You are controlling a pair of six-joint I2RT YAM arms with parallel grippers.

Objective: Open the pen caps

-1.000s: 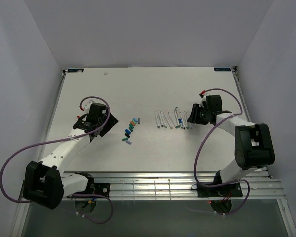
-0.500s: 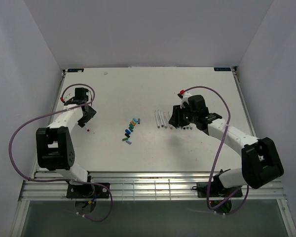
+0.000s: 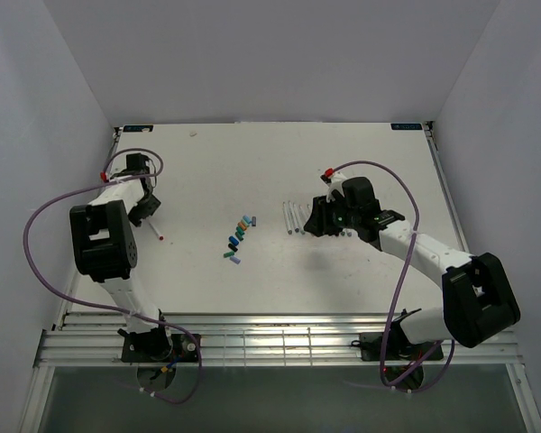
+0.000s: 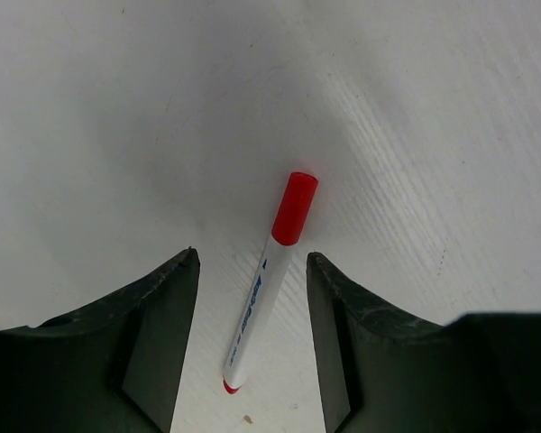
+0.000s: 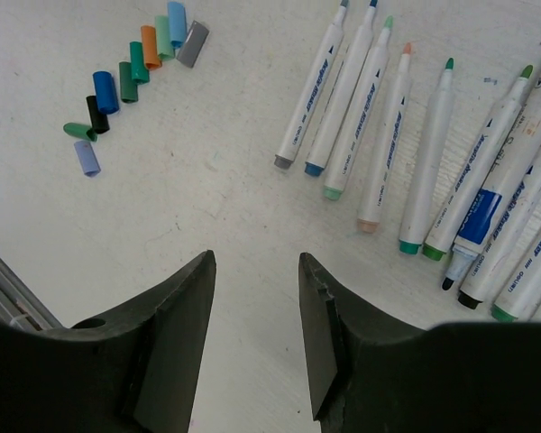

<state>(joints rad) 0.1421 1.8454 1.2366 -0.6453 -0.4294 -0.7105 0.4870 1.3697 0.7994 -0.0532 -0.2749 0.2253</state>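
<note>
Nearest the arm bases, a slanted line of loose pen caps (image 5: 131, 77) lies on the white table (image 3: 252, 162) – pale blue, green, black, blue, teal, orange and grey among them. They sit close together, some touching, well apart from both grippers.

Just beyond and to the right, a row of pens (image 5: 392, 135) lies side by side, their white barrels nearly parallel and their coloured tips bare. The right-hand end of the row runs out of the wrist view. In the overhead view the right gripper (image 5: 257, 262) hangs over that end of the row. Its jaws stand moderately apart with nothing between them but bare table, and they touch no pen.

On the far left, one pen (image 4: 252, 316) lies alone on the table, its red cap (image 4: 295, 207) on the barrel. The left gripper (image 4: 251, 271) is low over it with one finger on each side of the barrel. The jaws are parted wider than the pen, with a gap showing on both sides – it grips nothing.
</note>
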